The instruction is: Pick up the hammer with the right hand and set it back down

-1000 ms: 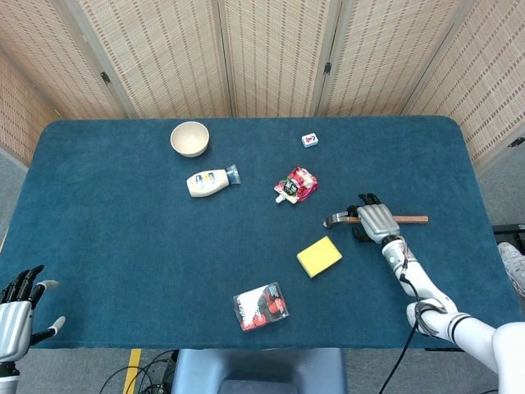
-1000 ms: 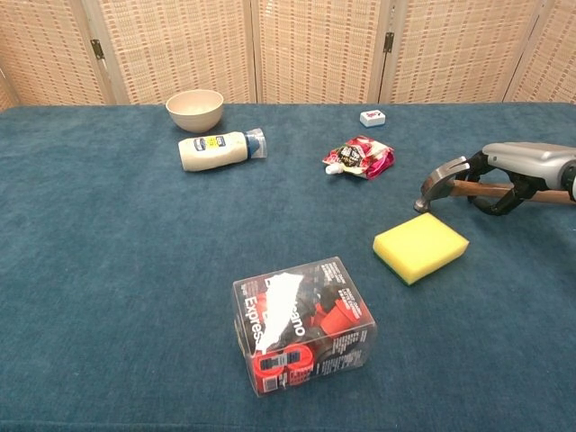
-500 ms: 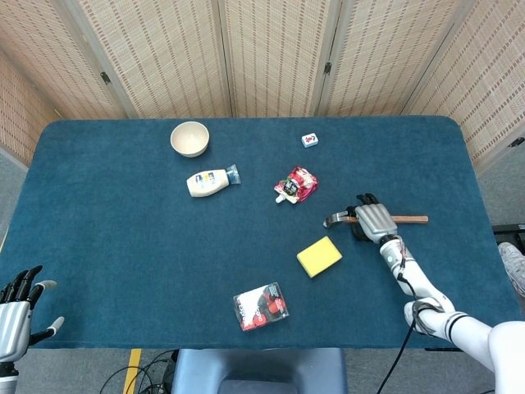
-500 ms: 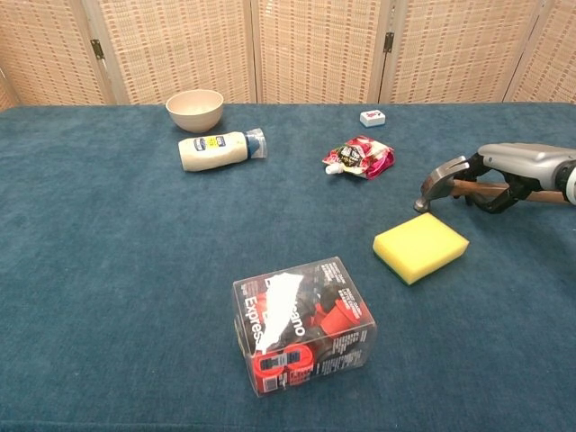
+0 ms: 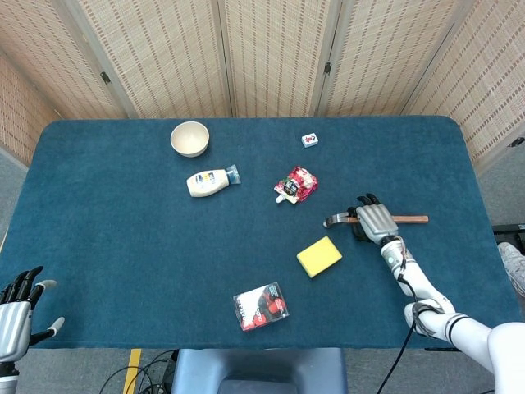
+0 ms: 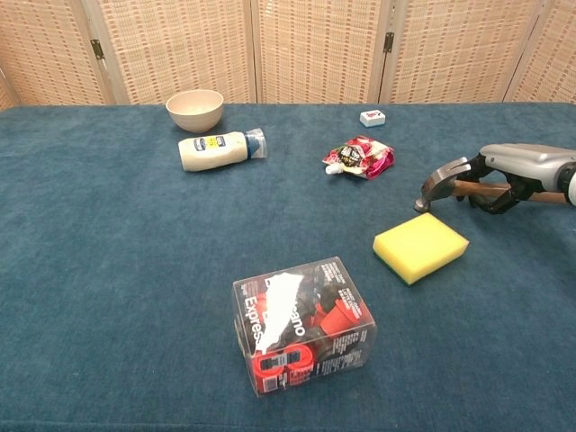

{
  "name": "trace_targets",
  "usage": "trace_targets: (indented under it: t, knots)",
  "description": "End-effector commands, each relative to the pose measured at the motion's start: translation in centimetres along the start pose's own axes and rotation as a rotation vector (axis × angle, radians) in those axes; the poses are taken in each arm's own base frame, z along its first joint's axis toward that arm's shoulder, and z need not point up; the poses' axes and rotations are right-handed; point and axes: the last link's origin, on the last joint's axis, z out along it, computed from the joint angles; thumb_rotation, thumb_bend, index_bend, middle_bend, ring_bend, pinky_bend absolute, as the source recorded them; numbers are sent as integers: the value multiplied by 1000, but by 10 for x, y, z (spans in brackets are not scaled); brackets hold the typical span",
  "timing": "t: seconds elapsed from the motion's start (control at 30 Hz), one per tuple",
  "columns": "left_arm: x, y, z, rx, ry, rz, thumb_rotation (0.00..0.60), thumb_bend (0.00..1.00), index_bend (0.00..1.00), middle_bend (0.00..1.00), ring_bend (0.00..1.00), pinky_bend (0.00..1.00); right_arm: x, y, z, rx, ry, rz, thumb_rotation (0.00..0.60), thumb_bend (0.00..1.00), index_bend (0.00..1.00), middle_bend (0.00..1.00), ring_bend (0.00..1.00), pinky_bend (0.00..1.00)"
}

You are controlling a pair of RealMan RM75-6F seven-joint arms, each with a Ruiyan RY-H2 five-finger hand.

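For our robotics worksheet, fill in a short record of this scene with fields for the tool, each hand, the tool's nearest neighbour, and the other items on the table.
tool: hammer, head pointing left, wooden handle to the right
right hand: right hand wrapped over the hammer's handle
left hand: left hand off the table's near left corner, fingers apart, holding nothing
nearest neighbour: yellow sponge
other items: bowl, white bottle, red pouch, clear boxed pack

One hammer (image 5: pixel 338 219), one bowl (image 5: pixel 189 138), one sponge (image 5: pixel 319 256)
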Motion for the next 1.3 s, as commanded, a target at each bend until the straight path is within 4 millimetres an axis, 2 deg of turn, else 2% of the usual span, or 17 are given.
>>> trace_targets:
  t: [0.03,0.2,0.4,0.67,0.87,1.1,1.3]
  knots:
    - [0,0,0,0,0,0,600,201,314,134,116,214,0,0,0,1,1,0,600,545,476,497,136,44]
    - [1,-1,-1,3,0,1,600,201,308,134,116,214,-1,-1,1,0,5,4,600,546,490,518,153,44]
    - [2,-2,-2,7,1,2,600,201,305,133,116,213,-1,-1,1,6,20,10,600,545,567,572,207,44]
    - [2,-2,-2,9,3,1,600,201,301,134,116,214,1,2,-3,17,54,25,600,562,669,650,301,51]
    - [2,-2,-2,10,3,1,600,201,300,134,116,213,2,5,-11,43,80,28,600,585,724,706,383,94]
    - [3,-2,-2,9,5,0,600,201,300,134,116,213,7,7,-25,93,98,26,600,623,798,779,499,253]
    - [4,-1,-2,5,9,-1,600,201,300,134,116,213,16,3,-41,154,121,46,600,640,832,821,578,520]
